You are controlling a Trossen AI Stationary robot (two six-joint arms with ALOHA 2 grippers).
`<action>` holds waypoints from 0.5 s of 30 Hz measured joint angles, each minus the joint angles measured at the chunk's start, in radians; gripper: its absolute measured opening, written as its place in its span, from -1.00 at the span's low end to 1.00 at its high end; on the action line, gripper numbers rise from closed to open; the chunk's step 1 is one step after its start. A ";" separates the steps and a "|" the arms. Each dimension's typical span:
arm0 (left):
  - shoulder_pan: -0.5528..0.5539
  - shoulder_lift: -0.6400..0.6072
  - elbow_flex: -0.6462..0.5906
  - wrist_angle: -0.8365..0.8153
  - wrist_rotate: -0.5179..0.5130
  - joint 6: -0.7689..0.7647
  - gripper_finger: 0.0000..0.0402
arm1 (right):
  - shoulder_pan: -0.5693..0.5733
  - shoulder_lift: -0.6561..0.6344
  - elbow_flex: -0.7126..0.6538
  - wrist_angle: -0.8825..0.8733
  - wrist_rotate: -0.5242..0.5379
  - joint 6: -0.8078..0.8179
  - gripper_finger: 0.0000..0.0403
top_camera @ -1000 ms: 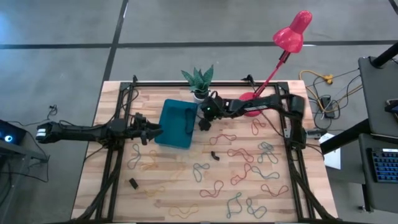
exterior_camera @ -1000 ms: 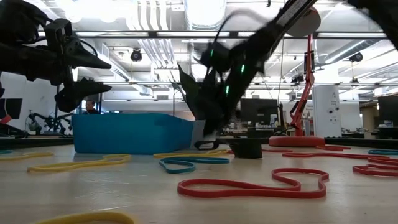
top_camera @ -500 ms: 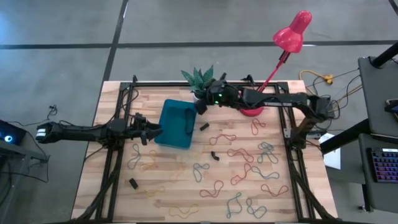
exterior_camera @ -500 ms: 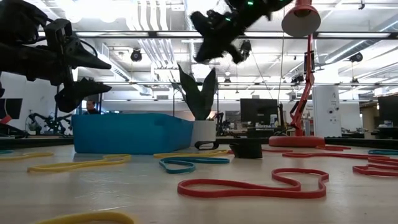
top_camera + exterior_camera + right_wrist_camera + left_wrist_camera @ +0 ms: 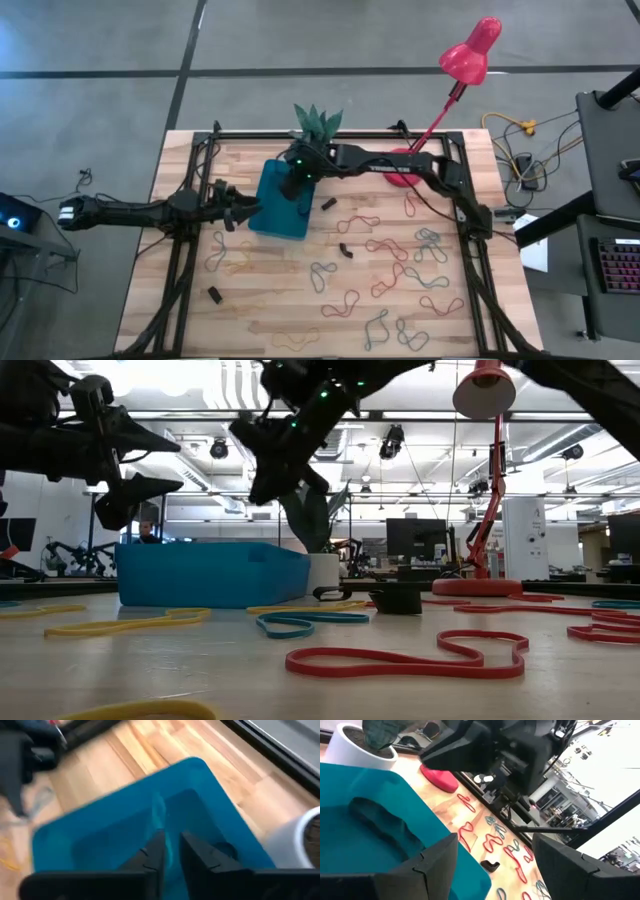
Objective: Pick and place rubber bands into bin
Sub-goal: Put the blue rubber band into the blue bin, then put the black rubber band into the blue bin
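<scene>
The teal-blue bin [image 5: 272, 216] stands on the table left of centre. My right gripper [image 5: 293, 187] hangs over its inside, slanting down, its fingers a narrow gap apart [image 5: 172, 851]. A pale blurred rubber band [image 5: 159, 817] shows just ahead of its fingertips. A grey-green band [image 5: 385, 825] lies on the bin's floor. Many red, yellow and grey-green rubber bands [image 5: 385, 252] lie flat on the table right of and nearer than the bin. My left gripper [image 5: 245, 210] stands level and open at the bin's left side. My right gripper has the pale band [image 5: 159, 817] right before its fingertips, over the bin's floor. The picture is blurred there, and I cannot tell whether a finger touches the band.
A white pot with a green plant [image 5: 318, 128] stands just beyond the bin. A pink lamp [image 5: 470, 52] has its base [image 5: 405, 178] at the far right. Small black pieces [image 5: 327, 203] [image 5: 345, 250] [image 5: 214, 295] lie among the bands. Black rails [image 5: 190, 250] run along both sides.
My right gripper has risen from the table just right of the bin, swung toward the plant, then gone toward the table's left edge, and now hangs over the bin. My left gripper has kept still.
</scene>
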 joint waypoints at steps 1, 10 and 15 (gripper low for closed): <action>0.000 0.000 0.000 0.001 0.000 0.000 0.20 | 0.004 0.013 0.036 -0.045 0.006 -0.022 -0.69; 0.000 0.001 0.000 -0.006 0.028 0.051 0.20 | 0.087 -0.007 0.190 -0.274 0.011 -0.299 -0.29; 0.000 0.002 0.000 -0.155 0.100 0.070 0.20 | 0.131 -0.023 0.161 -0.398 -0.057 -0.295 -0.29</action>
